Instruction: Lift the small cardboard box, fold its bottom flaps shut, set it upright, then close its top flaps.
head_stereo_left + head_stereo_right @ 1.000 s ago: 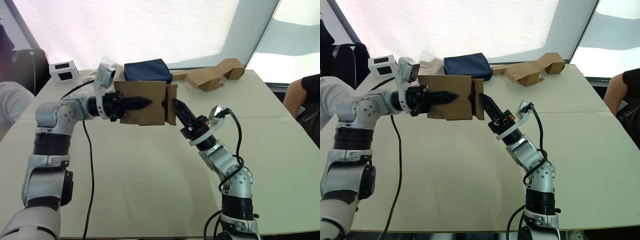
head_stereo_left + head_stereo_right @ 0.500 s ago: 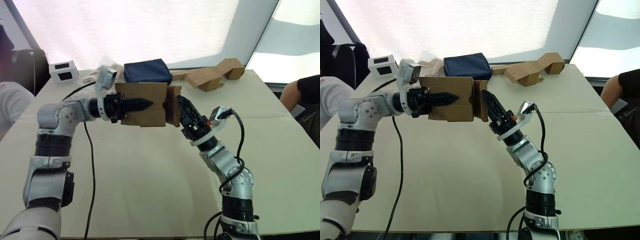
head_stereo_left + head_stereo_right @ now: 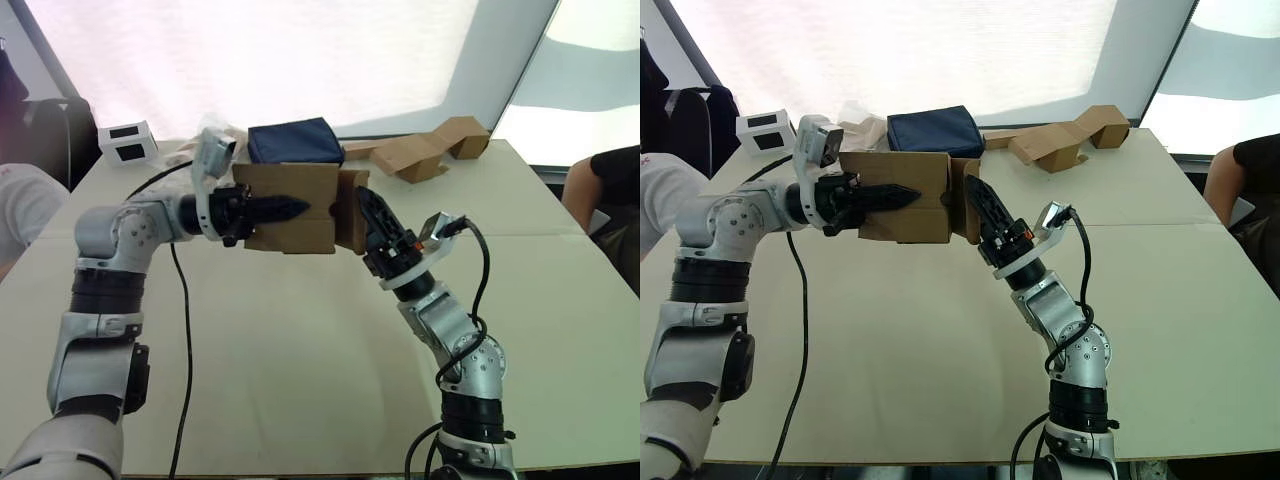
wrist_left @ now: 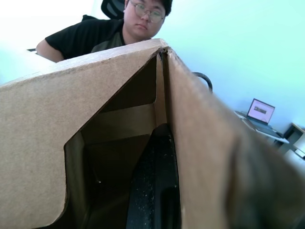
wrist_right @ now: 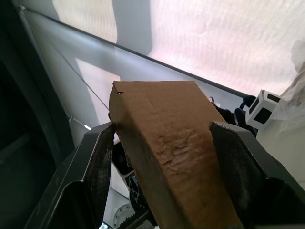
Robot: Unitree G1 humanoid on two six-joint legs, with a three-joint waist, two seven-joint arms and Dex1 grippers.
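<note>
The left gripper (image 3: 285, 208) has its jaws clamped on a wall of the small cardboard box (image 3: 292, 207), held above the surface (image 3: 300, 350). The right gripper (image 3: 372, 214) has its jaws spread wide, an end flap (image 5: 167, 129) between them.

small cardboard box (image 3: 290, 208): plain brown | fingers (image 3: 275, 208): black | bag (image 3: 295, 141): navy | table (image 3: 300, 350): beige

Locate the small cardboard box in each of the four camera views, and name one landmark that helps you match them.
Left eye view: small cardboard box upper centre, held above the table.
Right eye view: upper centre-left.
Left wrist view: close up, across most of the picture.
Right wrist view: centre, between the two black fingers.
Shared landmark: small white box with black panels, also in the right wrist view.
</note>
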